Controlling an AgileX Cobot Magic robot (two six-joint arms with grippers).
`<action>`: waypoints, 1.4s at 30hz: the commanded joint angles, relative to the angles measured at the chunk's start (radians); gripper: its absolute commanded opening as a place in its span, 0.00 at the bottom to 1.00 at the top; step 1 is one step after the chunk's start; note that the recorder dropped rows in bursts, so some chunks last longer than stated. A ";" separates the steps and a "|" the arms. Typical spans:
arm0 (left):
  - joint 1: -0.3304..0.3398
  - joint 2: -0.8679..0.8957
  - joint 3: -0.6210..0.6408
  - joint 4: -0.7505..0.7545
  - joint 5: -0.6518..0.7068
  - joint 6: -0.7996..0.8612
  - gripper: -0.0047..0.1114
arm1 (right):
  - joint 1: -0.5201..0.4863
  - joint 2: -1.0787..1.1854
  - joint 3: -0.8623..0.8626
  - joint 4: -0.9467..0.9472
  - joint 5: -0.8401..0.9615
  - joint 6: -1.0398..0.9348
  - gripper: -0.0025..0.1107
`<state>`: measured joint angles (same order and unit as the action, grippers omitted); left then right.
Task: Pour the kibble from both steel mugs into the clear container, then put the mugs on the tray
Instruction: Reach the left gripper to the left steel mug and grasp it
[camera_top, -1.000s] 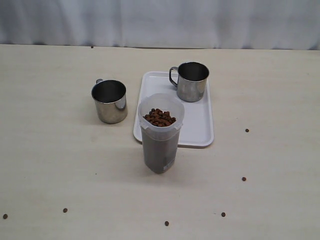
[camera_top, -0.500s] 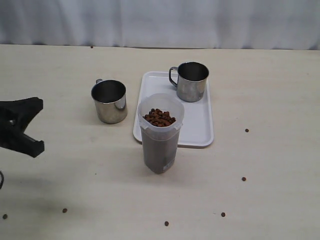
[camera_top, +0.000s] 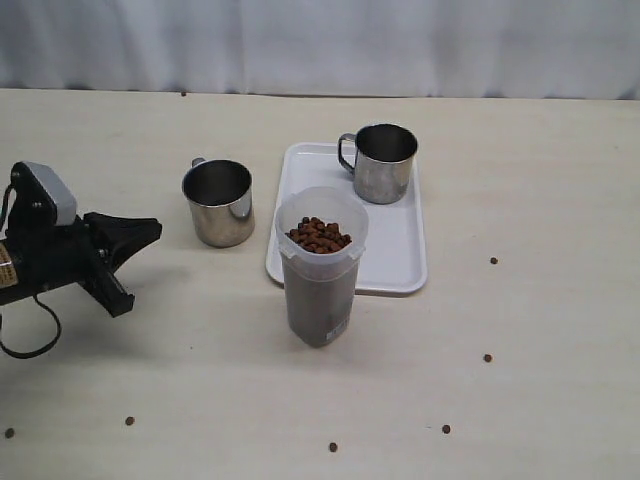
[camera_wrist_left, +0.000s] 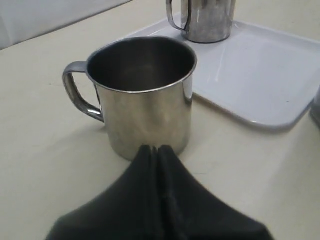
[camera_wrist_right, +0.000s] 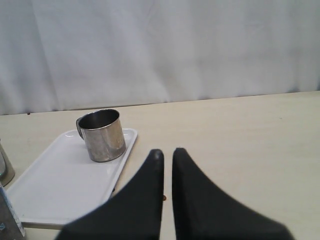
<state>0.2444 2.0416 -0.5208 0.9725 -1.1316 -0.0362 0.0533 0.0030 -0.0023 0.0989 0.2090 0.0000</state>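
Observation:
The clear container (camera_top: 320, 265) stands in front of the tray, filled to well below the rim with kibble (camera_top: 319, 235). One steel mug (camera_top: 383, 162) (camera_wrist_right: 102, 135) stands upright on the far end of the white tray (camera_top: 400, 255) (camera_wrist_right: 50, 185) (camera_wrist_left: 260, 75). The other steel mug (camera_top: 219, 202) (camera_wrist_left: 141, 95) stands empty on the table left of the tray. My left gripper (camera_top: 150, 230) (camera_wrist_left: 156, 148) is shut and empty, its tip pointing at this mug from the left, a short way off. Only the right wrist view shows my right gripper (camera_wrist_right: 167, 152), shut on nothing above the table right of the tray.
Loose kibble pellets lie scattered on the table, such as one at the right (camera_top: 494, 261), one nearer the front (camera_top: 488, 357) and one at the front left (camera_top: 130, 421). A pale curtain hangs behind the table's far edge.
The left arm has come in from the left edge and moved right toward the mug on the table. Mugs, container and tray have not moved.

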 joint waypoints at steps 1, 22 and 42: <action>-0.001 0.053 -0.051 0.034 -0.019 0.005 0.13 | -0.007 -0.003 0.002 -0.006 0.002 -0.010 0.06; -0.146 0.231 -0.297 -0.101 -0.010 -0.120 0.75 | -0.007 -0.003 0.002 -0.006 0.002 -0.010 0.06; -0.220 0.255 -0.391 -0.166 -0.008 -0.118 0.20 | -0.007 -0.003 0.002 -0.006 0.002 -0.010 0.06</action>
<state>0.0314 2.2972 -0.9068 0.8335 -1.1227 -0.1534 0.0533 0.0030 -0.0023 0.0989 0.2090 0.0000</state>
